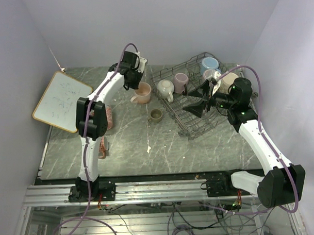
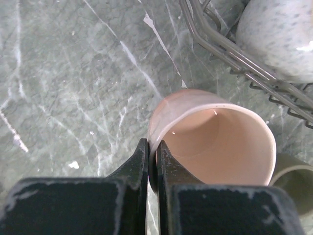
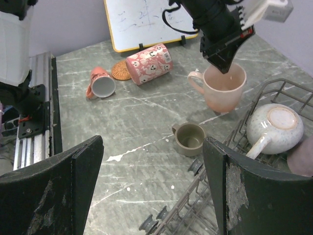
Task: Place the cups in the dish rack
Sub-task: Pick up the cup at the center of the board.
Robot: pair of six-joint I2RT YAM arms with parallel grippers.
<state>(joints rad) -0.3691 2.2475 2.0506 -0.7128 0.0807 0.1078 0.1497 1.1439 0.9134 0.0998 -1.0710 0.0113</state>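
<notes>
The left gripper (image 2: 152, 157) was clenched on the rim of the peach mug (image 2: 215, 147), with one finger inside the wall and one outside. The mug was upright on the marble-patterned table (image 2: 68, 88), just beside the dish rack (image 2: 230, 49). The right gripper (image 3: 151, 186) was held released above the rack's near part, with nothing between its jaws.

The mug was judged stiff, glazed and fairly heavy for a thin pinch. It would likely swing or slip if tilted sharply, and it could chip against the wires. The rim wall was judged a sound hold, the handle being narrower.

The pinch itself was shown closely only by the left wrist view, where the handle was hidden. The handle was shown by the right wrist view, along with an olive mug (image 3: 190, 138) near the rack and a floral mug (image 3: 148, 63) and a coral mug (image 3: 100, 84) lying on their sides. Mugs already inside the rack were best shown from above.
</notes>
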